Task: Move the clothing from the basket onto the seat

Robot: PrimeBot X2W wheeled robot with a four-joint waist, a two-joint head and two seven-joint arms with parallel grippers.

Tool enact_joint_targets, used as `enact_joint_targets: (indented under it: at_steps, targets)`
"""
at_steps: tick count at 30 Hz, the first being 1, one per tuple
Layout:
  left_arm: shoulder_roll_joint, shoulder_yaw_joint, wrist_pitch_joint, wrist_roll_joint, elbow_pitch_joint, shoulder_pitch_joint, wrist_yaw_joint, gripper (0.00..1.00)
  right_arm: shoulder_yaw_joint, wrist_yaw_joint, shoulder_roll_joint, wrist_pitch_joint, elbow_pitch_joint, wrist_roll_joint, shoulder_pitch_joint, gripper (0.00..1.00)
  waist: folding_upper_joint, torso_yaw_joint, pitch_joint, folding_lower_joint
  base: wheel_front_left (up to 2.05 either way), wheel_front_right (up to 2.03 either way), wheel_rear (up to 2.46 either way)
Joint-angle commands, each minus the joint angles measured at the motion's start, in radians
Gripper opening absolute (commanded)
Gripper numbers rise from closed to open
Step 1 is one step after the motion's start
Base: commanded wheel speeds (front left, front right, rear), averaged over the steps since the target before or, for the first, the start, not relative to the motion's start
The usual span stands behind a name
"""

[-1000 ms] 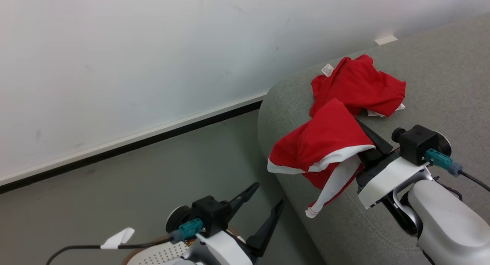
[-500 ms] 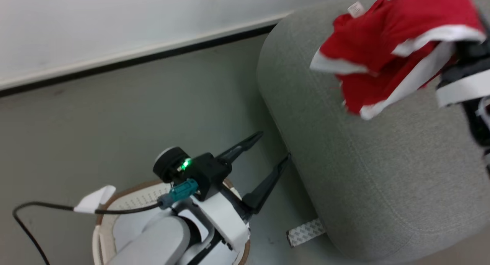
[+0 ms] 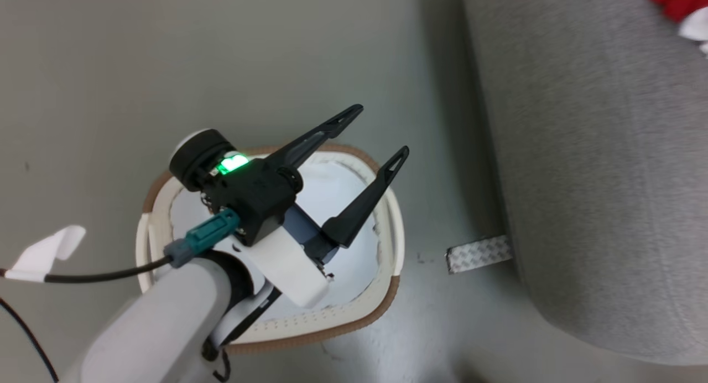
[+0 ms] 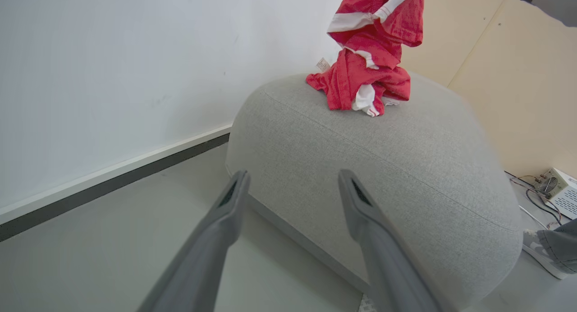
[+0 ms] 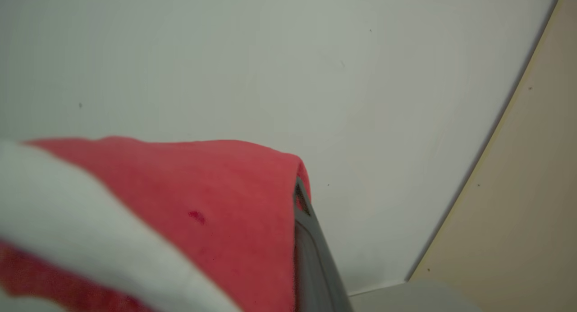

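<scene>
The grey seat point(image 4: 383, 158) lies just ahead of the left pincer point(image 4: 293, 174), whose two dark fingers stand spread wide with nothing between them; in the head view the seat point(image 3: 597, 178) is beside that pincer point(image 3: 380, 129) on its right, cut off by the top and right edges. Directly beneath the left pincer sits the basket point(image 3: 390, 222), much of its rim and its white pad point(image 3: 343, 195) covered by the arm. The clothing point(image 4: 360, 84) is well beyond the left pincer's fingertips, heaped red and white on the far top of the seat, with another red piece point(image 4: 383, 14) hanging above the heap and running off the top edge, so what holds it there is cut off. In the head view just a blurred red and white scrap point(image 3: 672, 1) shows at the seat's far corner. At the right pincer point(image 5: 295, 199) red cloth with a white band point(image 5: 203, 222) lies against one dark finger point(image 5: 311, 258) and hides the other, so I cannot tell whether it is clamped or merely draped. A small patterned strip point(image 3: 478, 254) lies on the floor point(image 3: 110, 67) between basket and seat
</scene>
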Motion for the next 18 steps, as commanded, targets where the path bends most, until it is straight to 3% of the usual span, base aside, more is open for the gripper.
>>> enact_joint_targets:
  at_steps: [1,11,12,13,18]
  targets:
    - [0.014,0.004,0.003,0.005,-0.009,-0.003,-0.004,1.0,-0.043,-0.003,0.008,-0.002,0.03,-0.027,0.035,0.0,0.0001,0.059,0.09,-0.0004,0.0,0.0,0.0]
    - [0.051,0.018,0.002,-0.008,-0.017,0.037,0.015,1.0,-0.305,-0.003,0.148,-0.098,0.257,-0.21,0.218,0.0,0.0001,0.05,0.095,-0.0004,0.0,0.0,0.0]
    - [0.055,0.021,0.003,-0.01,-0.016,0.043,0.018,1.0,-0.318,-0.003,0.162,-0.103,0.273,-0.222,0.228,0.18,0.0001,0.046,0.09,-0.0004,0.0,0.0,0.0]
    - [0.061,0.025,0.004,-0.011,-0.015,0.046,0.023,1.0,-0.326,-0.003,0.174,-0.11,0.285,-0.237,0.238,1.0,0.0001,0.041,0.084,-0.0004,0.0,0.0,0.0]
    - [0.077,0.041,-0.007,-0.017,-0.013,0.068,0.043,1.0,-0.334,-0.003,0.219,-0.133,0.278,-0.255,0.275,1.0,0.0001,0.016,0.035,-0.0004,0.0,0.0,0.0]
